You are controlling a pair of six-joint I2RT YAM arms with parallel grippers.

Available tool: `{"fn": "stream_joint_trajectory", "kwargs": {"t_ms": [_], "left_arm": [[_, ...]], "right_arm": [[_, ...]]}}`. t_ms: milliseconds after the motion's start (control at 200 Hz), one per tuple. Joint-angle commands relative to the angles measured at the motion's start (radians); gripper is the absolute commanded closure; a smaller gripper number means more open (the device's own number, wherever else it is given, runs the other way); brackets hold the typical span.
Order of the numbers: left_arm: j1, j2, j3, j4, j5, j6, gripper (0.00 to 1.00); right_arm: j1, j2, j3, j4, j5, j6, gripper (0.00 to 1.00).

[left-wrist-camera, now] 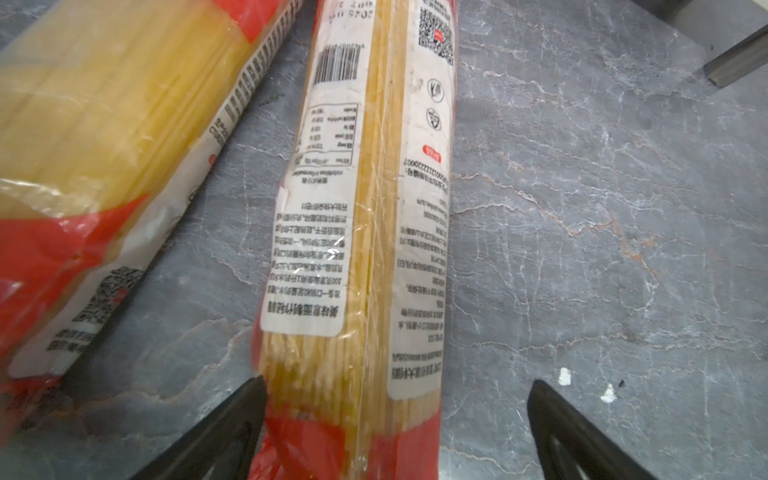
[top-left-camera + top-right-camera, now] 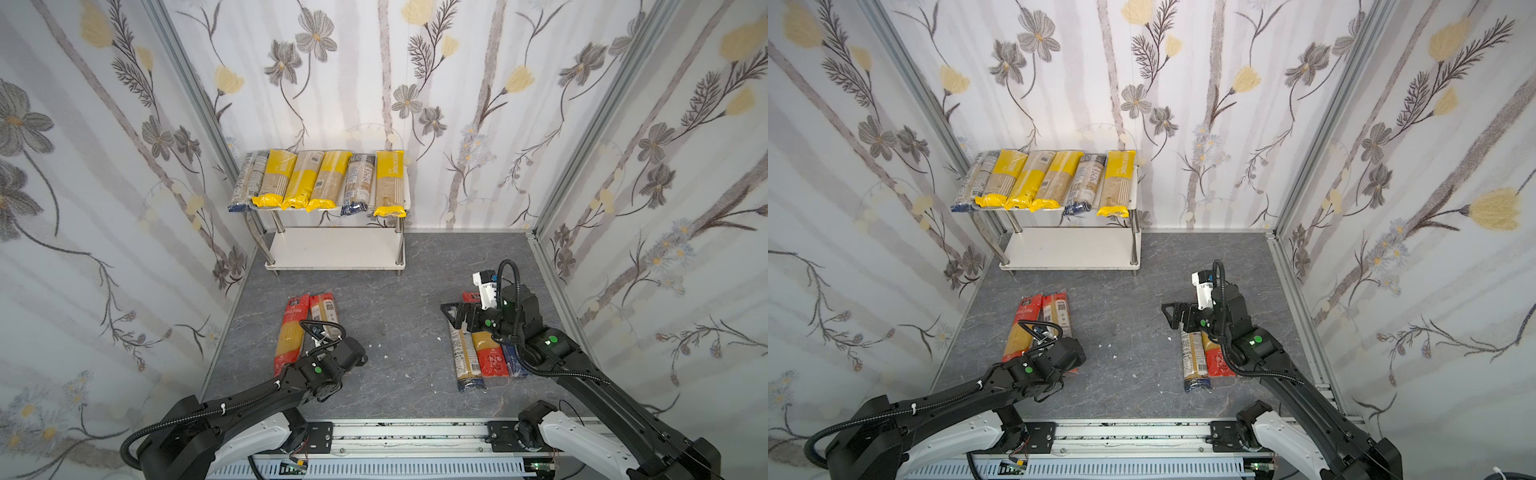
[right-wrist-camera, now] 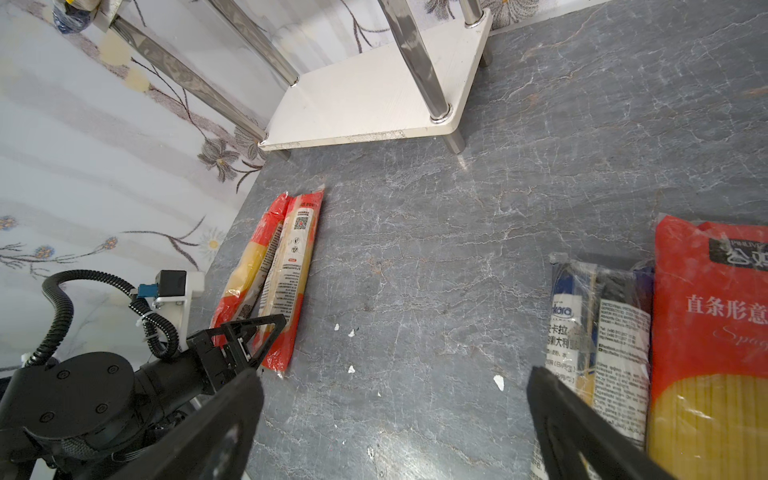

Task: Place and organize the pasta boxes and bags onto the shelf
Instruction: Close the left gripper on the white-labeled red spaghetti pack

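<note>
On my right wrist feed I read "直条形意" and a script "Spa…" on the red spaghetti bag [image 3: 715,316], and "nkara" on the blue-ended pack [image 3: 598,332] beside it. In a top view, the rightmost yellow pack [image 2: 1119,183] on the shelf [image 2: 1075,249] shows "ASTATIME". The red-ended pack [image 1: 357,208] in my left wrist feed carries a barcode, a QR code and Chinese print too fine for me to read.

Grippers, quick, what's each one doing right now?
Left gripper: open, straddling a red-ended spaghetti pack, not gripping.
Right gripper: open, empty.
</note>
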Motion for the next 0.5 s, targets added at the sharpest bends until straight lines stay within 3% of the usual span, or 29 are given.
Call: {"fn": "stream_joint_trajectory", "kwargs": {"t_ms": [0, 235, 495], "left_arm": [[-0.002, 0.031, 0.003, -0.016, -0.062, -0.023, 0.0], [-0.007, 0.151, 0.018, -0.013, -0.08, -0.046, 0.0], [-0.006, 0.19, 0.026, -0.004, -0.081, -0.051, 0.02]], "right_arm": [[0.002, -0.011, 0.001, 0.008, 0.004, 0.001, 0.0], [0.001, -0.027, -0.014, 0.001, 0.006, -0.001, 0.0], [0.0, -0.025, -0.019, -0.001, 0.009, -0.007, 0.0]]}}
